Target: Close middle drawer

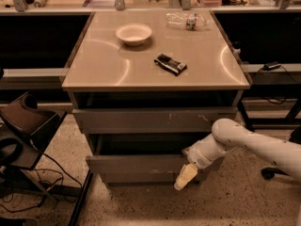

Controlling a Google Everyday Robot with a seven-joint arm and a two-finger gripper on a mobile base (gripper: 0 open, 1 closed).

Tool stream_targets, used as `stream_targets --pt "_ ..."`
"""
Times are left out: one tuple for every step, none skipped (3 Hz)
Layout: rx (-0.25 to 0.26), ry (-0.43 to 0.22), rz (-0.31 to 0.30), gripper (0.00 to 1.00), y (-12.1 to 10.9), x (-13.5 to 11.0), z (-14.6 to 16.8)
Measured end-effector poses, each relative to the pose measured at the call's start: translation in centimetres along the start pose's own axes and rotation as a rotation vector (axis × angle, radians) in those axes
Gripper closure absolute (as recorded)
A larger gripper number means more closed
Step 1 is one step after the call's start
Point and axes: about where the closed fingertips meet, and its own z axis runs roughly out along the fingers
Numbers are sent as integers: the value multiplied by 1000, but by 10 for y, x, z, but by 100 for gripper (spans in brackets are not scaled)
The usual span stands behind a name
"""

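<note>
Speckled floor (244, 202), middle drawer (131, 164) partly open, claw (185, 178) at its front's right end, grip cannot be told.

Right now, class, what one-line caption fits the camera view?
Pincer at the right front of the partly open middle drawer.

Our cream-yellow hand (186, 177) sits at the plain grey middle drawer (136, 164); above it we see the upper drawer front (141, 120), grey with orange scratches, a tan bench (103, 65) and a white bowl (133, 33).
</note>
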Motion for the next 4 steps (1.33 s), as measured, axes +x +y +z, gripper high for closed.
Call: stream_targets --pt "68 -84 35 0 -15 14 -8" --pt "75 -87 39 0 -16 17 -9" --pt "93 -75 21 0 -1 14 -17" --pt "199 -56 -15 0 42 1 -53"
